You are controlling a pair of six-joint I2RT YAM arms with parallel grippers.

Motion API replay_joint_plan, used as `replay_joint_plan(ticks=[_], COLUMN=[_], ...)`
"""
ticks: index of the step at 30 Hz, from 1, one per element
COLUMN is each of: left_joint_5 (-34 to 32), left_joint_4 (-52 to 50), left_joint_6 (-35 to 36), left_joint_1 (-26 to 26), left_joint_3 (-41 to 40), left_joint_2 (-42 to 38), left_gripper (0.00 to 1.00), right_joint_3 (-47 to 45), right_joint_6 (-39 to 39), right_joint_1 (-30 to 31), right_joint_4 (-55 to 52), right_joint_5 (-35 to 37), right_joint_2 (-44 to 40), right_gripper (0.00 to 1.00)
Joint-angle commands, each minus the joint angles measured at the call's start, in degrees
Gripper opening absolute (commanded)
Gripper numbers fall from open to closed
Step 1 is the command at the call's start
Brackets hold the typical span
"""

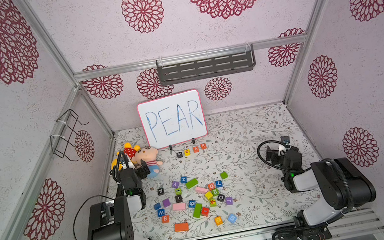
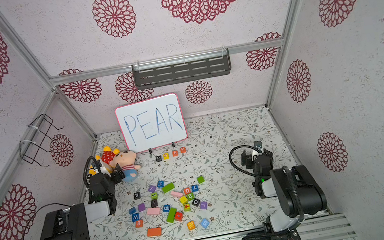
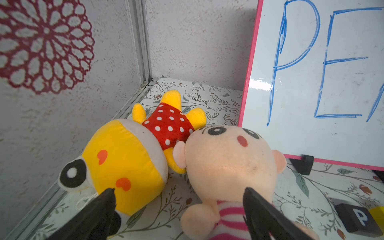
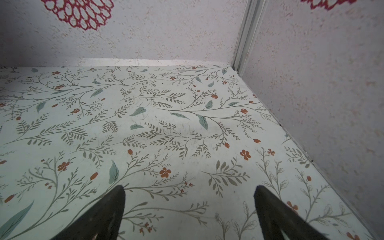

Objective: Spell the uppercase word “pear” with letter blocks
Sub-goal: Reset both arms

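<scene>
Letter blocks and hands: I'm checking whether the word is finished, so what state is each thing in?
black P block: first in the row, letter up.
yellow E block: second, letter up.
orange A block: third, letter up.
orange-red R block: last, letter up.
left hand: open, gripping nothing.
right hand: open, empty.
whiteboard: upright, reads PEAR.

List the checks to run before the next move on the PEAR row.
1. Row reads P block, E block, A block, R block in order: ok.
2. Row matches the word on the whiteboard behind it: ok.
3. Left pincer open, holding nothing: ok.
4. Right pincer open and empty above the table: ok.
5. Left pincer clear of the pink doll: cannot tell; one finger overlaps it in the wrist view.
</scene>
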Motion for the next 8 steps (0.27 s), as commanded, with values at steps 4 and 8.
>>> replay_joint_plan(ticks=[4, 8], left_joint_5=[0.82, 0.80], left_joint_4=[1.34, 1.56], left_joint_6=[0.02, 0.09], left_joint_1=[0.14, 0.13], left_joint_3=[-0.53, -0.73], left_joint_2=[-0.35, -0.44], left_gripper=[0.98, 0.98], right_joint_3=[1.36, 0.93], right_joint_6=[1.50, 1.25], right_joint_1=[-0.91, -0.91], right_joint_4=[1.07, 1.80], right_joint_5=[-2.96, -3.10], right_joint_2=[-0.07, -0.27], right_gripper=[0.99, 0.99])
